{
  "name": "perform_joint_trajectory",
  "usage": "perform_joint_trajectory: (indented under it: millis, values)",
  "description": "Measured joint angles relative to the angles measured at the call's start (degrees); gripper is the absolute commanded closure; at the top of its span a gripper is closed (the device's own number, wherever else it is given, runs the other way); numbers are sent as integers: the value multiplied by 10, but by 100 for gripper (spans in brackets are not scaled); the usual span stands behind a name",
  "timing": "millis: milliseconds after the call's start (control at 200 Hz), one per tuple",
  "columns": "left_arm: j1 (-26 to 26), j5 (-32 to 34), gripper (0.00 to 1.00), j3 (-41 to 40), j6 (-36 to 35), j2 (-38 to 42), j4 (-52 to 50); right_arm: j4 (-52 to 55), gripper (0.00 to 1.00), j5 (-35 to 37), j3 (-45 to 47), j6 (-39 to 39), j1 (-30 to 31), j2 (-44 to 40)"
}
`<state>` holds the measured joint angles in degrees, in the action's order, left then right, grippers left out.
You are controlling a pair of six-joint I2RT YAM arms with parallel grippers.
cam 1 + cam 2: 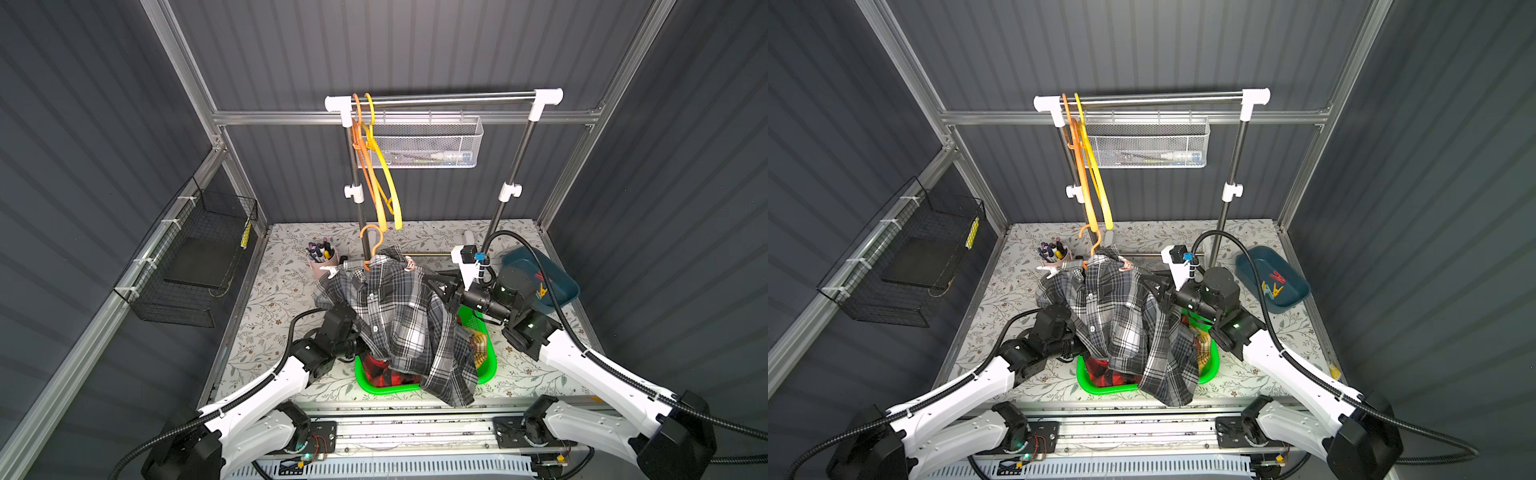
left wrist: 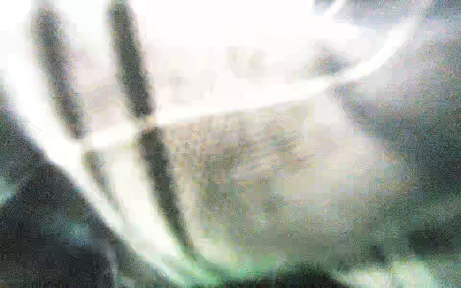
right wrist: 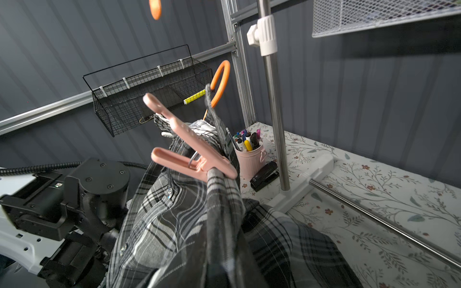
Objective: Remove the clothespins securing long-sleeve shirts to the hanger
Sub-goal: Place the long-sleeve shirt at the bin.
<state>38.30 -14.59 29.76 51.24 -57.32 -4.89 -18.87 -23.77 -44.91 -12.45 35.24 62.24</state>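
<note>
The grey shirt [image 1: 395, 307] is being pinched by the right gripper's [image 1: 432, 286] closed fingers; the left gripper's, under cloth, cannot be told; a slip dropping the hanger [image 3: 225, 74] is likely being risked.

White-shelled arm links [image 1: 257, 399] between black joint housings [image 1: 509, 291], ribbed black cable conduits [image 3: 50, 166] alongside, small green status lights [image 1: 530, 327], screw-studded round motor cap [image 3: 104, 174], white wrist-camera bracket [image 1: 469, 270].

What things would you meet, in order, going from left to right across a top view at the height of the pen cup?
First the wire basket → pen cup → grey shirt → blue tray.
</note>
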Motion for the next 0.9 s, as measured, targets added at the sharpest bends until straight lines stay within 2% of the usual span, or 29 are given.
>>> perform_joint_trajectory:
  millis: [120,375,605,901]
  values:
    - [-17,-3,19,18,-19,21,-43,-10,100,-11,12,-4,-17,2]
    - [-65,-5,16,81,-72,56,-146,-14,100,-39,14,0,-56,4]
    - [-69,-3,16,98,-100,64,-182,0,100,-57,14,3,-83,6]
    - [-91,67,17,126,-112,56,-278,37,100,-67,14,10,-108,-23]
